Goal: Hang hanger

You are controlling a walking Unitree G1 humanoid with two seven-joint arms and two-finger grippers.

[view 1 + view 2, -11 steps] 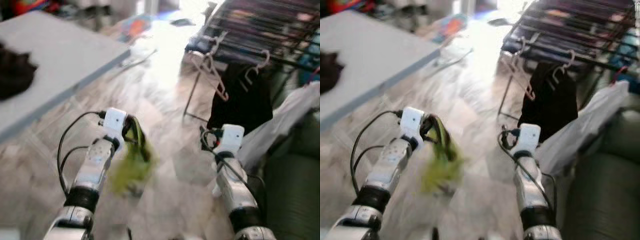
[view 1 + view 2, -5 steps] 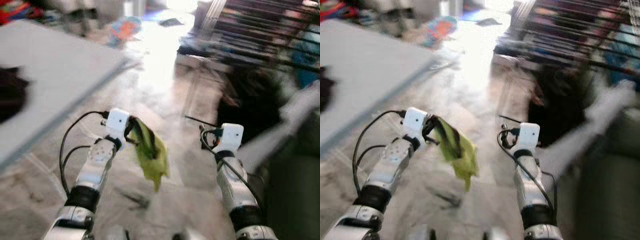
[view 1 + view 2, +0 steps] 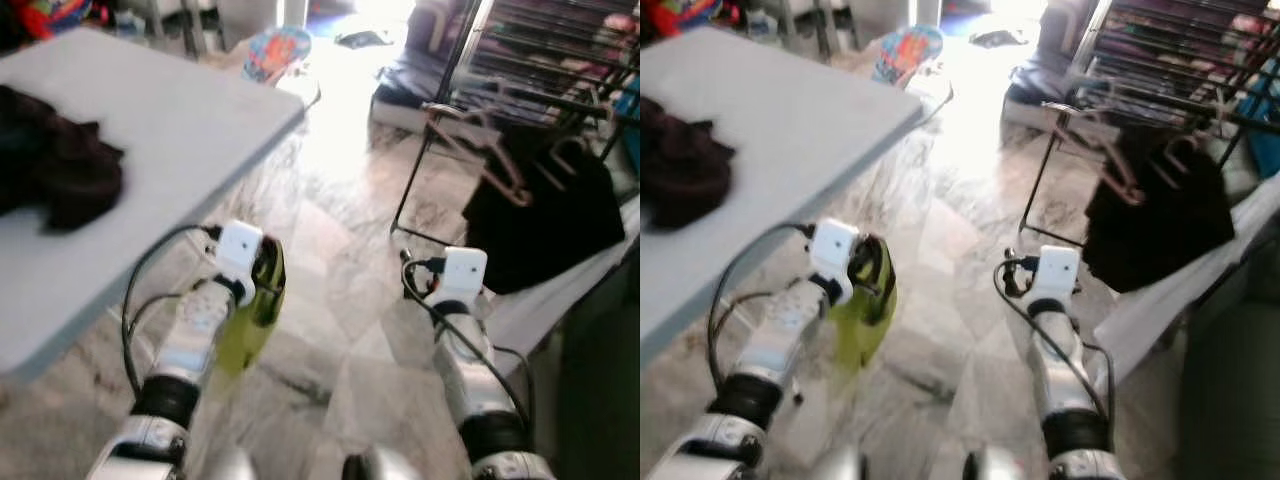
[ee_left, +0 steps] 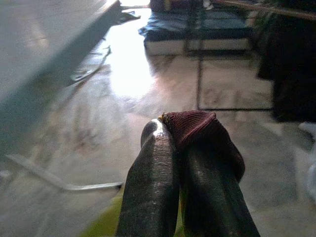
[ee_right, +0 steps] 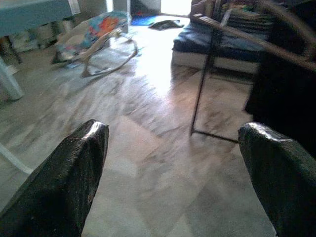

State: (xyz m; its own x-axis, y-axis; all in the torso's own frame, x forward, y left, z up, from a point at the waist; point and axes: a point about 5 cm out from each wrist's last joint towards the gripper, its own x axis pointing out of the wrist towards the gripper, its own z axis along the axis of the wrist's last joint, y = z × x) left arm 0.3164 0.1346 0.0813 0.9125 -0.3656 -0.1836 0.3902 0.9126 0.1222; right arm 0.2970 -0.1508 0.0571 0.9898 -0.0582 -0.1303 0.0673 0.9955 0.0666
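My left gripper [image 4: 175, 133] is shut on a yellow-green garment [image 3: 245, 335] with a dark red trim [image 4: 195, 126]. The cloth hangs limp below the gripper, low over the floor. Whether a hanger is inside it I cannot tell. My right gripper [image 5: 174, 129] is open with nothing between its fingers, held out over the floor. A metal drying rack [image 3: 540, 40] stands ahead to the right. On its near rail hang a bare pinkish hanger [image 3: 495, 160] and a black garment [image 3: 545, 215].
A grey table [image 3: 170, 120] fills the left, with a dark bundle of cloth [image 3: 55, 180] on it. A colourful baby bouncer [image 3: 275, 50] sits on the floor behind. White sheeting [image 3: 560, 290] slopes down at the right. Marble floor lies between my arms and the rack.
The camera has swung about, so the table now sits nearer and the picture is sharper. The green garment, flung right half a second ago, now hangs straight down under my left gripper.
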